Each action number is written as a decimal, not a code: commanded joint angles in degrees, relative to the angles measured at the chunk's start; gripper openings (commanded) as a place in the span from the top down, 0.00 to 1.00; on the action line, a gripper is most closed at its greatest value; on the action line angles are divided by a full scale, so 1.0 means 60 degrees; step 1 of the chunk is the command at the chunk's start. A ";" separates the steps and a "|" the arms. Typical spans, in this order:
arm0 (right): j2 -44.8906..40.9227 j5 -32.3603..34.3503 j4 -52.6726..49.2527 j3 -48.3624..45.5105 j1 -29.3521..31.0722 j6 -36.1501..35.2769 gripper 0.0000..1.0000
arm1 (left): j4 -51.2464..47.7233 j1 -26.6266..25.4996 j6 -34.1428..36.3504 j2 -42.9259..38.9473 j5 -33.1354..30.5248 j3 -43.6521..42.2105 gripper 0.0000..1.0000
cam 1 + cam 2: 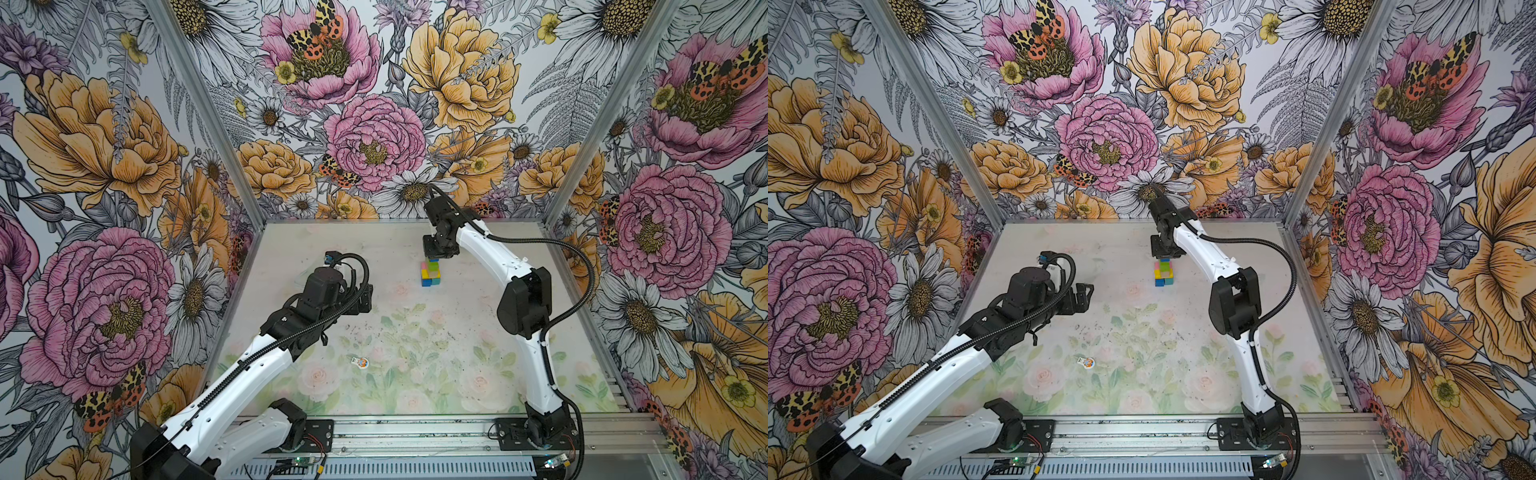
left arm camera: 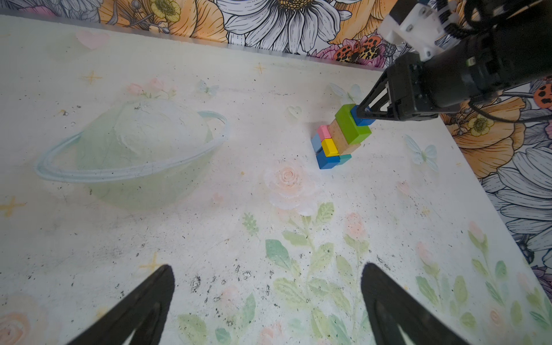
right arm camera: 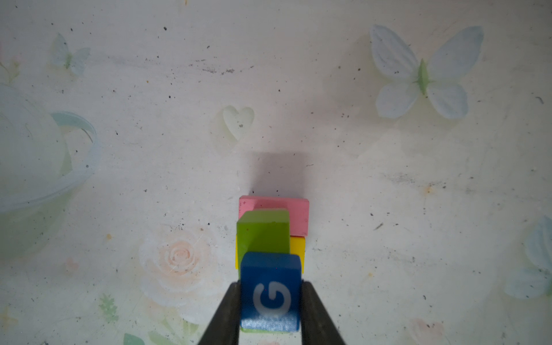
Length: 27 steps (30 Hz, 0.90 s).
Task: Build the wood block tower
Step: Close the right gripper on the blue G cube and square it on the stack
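Top views: tower (image 1: 430,272) (image 1: 1164,272) stands at table's (image 1: 457,353) far middle, directly under right gripper (image 1: 434,254) (image 1: 1163,254).

Left wrist: left gripper (image 2: 265,301) jaws wide apart, empty, well short of tower (image 2: 340,140); right gripper (image 2: 363,113) clamps dark blue cube (image 2: 360,118) on green brick (image 2: 352,125).

Right wrist: right gripper (image 3: 270,301) closed on "G" cube (image 3: 270,286), atop green brick (image 3: 263,233), pink brick (image 3: 295,215) beyond it.
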 commanded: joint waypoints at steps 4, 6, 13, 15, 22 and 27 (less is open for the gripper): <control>0.0198 -0.0080 -0.0033 0.0336 0.0039 -0.0058 0.72 | 0.0119 0.0097 0.0115 -0.0234 0.0134 -0.0099 0.01; 0.0194 -0.0094 -0.0032 0.0335 0.0053 -0.0056 0.72 | 0.0125 0.0108 0.0114 -0.0246 0.0134 -0.0092 0.01; 0.0194 -0.0140 -0.0040 0.0379 0.0109 -0.0058 0.72 | 0.0072 0.0111 0.0085 -0.0318 0.0141 -0.0115 0.01; 0.0208 -0.0157 -0.0041 0.0383 0.0120 -0.0046 0.72 | 0.0065 0.0111 0.0083 -0.0333 0.0145 -0.0129 0.01; 0.0257 -0.0167 -0.0046 0.0437 0.0142 -0.0043 0.72 | 0.0073 0.0111 0.0081 -0.0377 0.0135 -0.0143 0.01; 0.0296 -0.0153 -0.0061 0.0466 0.0158 -0.0044 0.72 | 0.0066 0.0131 0.0085 -0.0379 0.0146 -0.0132 0.01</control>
